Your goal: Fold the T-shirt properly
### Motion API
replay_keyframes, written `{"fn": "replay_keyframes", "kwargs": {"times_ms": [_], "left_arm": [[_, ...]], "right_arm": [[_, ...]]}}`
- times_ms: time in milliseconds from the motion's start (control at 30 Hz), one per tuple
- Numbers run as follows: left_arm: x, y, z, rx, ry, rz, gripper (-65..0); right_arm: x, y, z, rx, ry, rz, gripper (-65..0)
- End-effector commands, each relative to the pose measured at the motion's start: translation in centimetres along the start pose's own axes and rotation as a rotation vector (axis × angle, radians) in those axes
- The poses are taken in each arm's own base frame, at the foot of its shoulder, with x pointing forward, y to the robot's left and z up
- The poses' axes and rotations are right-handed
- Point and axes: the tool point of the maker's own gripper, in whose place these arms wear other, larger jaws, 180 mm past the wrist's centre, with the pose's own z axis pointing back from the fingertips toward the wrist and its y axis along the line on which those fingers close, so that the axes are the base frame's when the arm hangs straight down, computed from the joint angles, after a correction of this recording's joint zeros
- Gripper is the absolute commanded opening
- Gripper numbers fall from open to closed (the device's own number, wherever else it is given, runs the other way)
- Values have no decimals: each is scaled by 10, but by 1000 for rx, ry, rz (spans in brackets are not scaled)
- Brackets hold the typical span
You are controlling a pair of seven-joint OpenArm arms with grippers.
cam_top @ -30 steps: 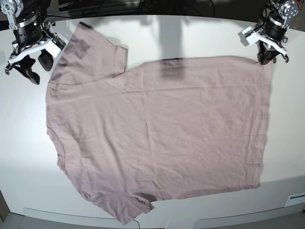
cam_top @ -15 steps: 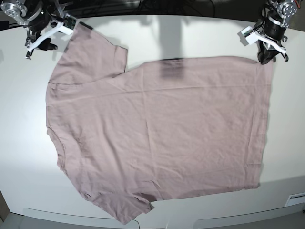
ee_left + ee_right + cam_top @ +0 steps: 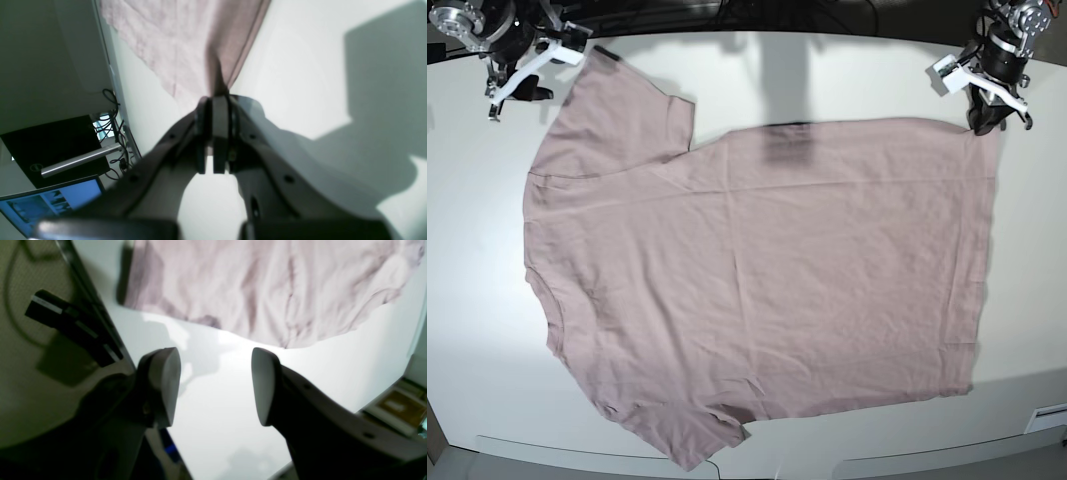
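The pink-mauve T-shirt (image 3: 757, 270) lies spread flat on the white table (image 3: 467, 300), neck to the left and hem to the right. My left gripper (image 3: 984, 124) is at the far right, shut on the hem's far corner. In the left wrist view the gripper (image 3: 218, 100) pinches the T-shirt (image 3: 186, 40) where the cloth rises into a ridge. My right gripper (image 3: 512, 97) is open and empty at the far left, just left of the upper sleeve. In the right wrist view the gripper (image 3: 215, 380) hangs over bare table, short of the T-shirt's (image 3: 267, 290) sleeve edge.
A small dark strip (image 3: 607, 51) lies at the sleeve's far edge. Beyond the table's edge are a monitor (image 3: 50, 200) and cables (image 3: 113, 123). A dark box (image 3: 73, 326) sits off the table's back. The lower sleeve reaches close to the table's front edge (image 3: 697, 455).
My right arm moved from beside the upper sleeve back to the table's far left corner, still open. The left gripper and the T-shirt have not moved.
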Motion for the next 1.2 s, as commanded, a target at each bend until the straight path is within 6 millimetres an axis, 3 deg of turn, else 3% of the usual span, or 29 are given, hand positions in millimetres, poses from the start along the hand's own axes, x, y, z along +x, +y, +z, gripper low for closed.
{"fn": "replay_keyframes", "kwargs": {"times_ms": [0, 67, 267, 300, 433, 533, 633, 800, 1000, 1167], "left_arm": [[9, 12, -6, 32, -37, 17, -621], [9, 12, -6, 32, -37, 17, -650], [9, 12, -6, 32, -37, 17, -650], [9, 12, -6, 32, -37, 17, -650], [9, 12, -6, 32, -37, 17, -650], [11, 12, -6, 33, -46, 17, -650], [14, 12, -6, 32, -59, 17, -650], [13, 12, -6, 32, -60, 16, -650], [14, 12, -6, 33, -60, 16, -650], [14, 13, -6, 37, -61, 17, -650]], "right_arm": [[7, -3, 2, -3, -37, -15, -307], [18, 1, 3, 23, -95, -74, -307], [33, 10, 6, 91, -172, -215, -307], [28, 11, 5, 93, -143, -212, -307], [-23, 8, 5, 57, 107, -39, -307], [-41, 7, 9, 49, 168, 126, -307], [-38, 8, 11, 17, 129, 232, -307], [-15, -4, 14, -111, 11, 245, -307], [-43, 18, 0, -77, 44, 251, -307], [-58, 20, -21, -217, 105, 329, -307]]}}
